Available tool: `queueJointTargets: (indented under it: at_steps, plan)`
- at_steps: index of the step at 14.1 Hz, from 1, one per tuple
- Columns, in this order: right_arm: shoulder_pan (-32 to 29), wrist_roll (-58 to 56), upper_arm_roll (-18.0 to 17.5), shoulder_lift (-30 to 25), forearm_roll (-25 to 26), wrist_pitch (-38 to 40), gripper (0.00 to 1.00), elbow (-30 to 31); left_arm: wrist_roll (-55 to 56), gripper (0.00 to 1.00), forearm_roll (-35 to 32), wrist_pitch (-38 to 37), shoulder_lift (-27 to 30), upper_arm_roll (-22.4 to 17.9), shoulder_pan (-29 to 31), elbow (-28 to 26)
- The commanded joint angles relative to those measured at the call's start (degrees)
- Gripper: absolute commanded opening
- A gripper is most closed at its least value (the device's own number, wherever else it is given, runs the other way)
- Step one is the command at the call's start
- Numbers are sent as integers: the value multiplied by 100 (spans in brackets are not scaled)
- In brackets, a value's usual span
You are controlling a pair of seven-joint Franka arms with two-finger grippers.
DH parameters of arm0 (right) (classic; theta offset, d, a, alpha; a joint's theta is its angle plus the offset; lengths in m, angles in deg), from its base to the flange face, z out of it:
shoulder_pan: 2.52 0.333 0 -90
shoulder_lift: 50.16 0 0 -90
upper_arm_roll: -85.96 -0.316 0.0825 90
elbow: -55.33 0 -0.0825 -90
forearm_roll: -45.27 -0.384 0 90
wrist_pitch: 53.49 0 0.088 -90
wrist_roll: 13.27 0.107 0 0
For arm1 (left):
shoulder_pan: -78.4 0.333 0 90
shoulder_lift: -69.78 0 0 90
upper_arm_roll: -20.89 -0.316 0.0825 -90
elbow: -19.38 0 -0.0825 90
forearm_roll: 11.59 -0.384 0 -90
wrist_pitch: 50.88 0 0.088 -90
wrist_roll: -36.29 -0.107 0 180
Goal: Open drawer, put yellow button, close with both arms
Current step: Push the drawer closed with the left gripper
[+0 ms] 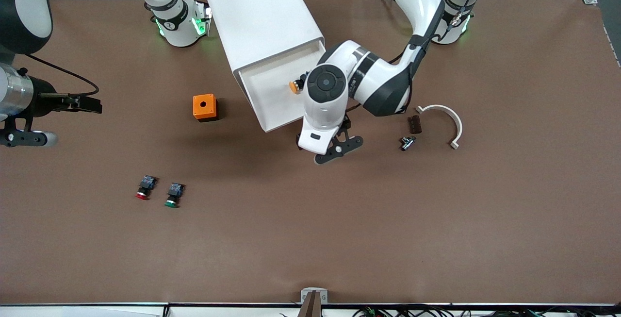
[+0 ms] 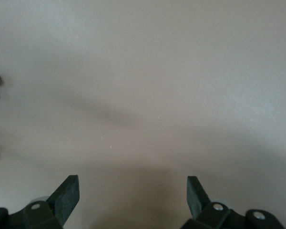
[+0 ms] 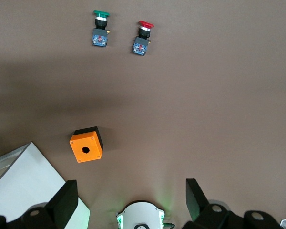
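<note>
The white cabinet (image 1: 262, 21) stands at the back with its drawer (image 1: 271, 91) pulled open. The yellow button (image 1: 294, 87) lies in the drawer, half hidden by the left arm's wrist (image 1: 326, 84), which hangs over the drawer's corner. The left gripper (image 2: 132, 185) is open and empty over the brown table top; the wrist hides it in the front view. The right gripper (image 1: 89, 104) is open and empty, waiting in the air at the right arm's end of the table; it also shows in the right wrist view (image 3: 128, 191).
An orange box with a hole (image 1: 204, 107) sits beside the drawer. A red-capped button (image 1: 143, 187) and a green-capped button (image 1: 173, 195) lie nearer the camera. A white curved piece (image 1: 456, 118), a dark block (image 1: 415, 124) and a small metal part (image 1: 406, 142) lie toward the left arm's end.
</note>
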Motion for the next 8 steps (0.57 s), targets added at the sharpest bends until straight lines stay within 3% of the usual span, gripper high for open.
queueJointTargets:
  at_steps: [1,8]
  plan:
    - [-102,-40,-123,37,41,53,100,-92,247,99,-59,59,140,-34,-152,-182]
    - [-383,-301,-123,45,33,-167,100,-92,555,99,46,-46,166,89,-442,-182]
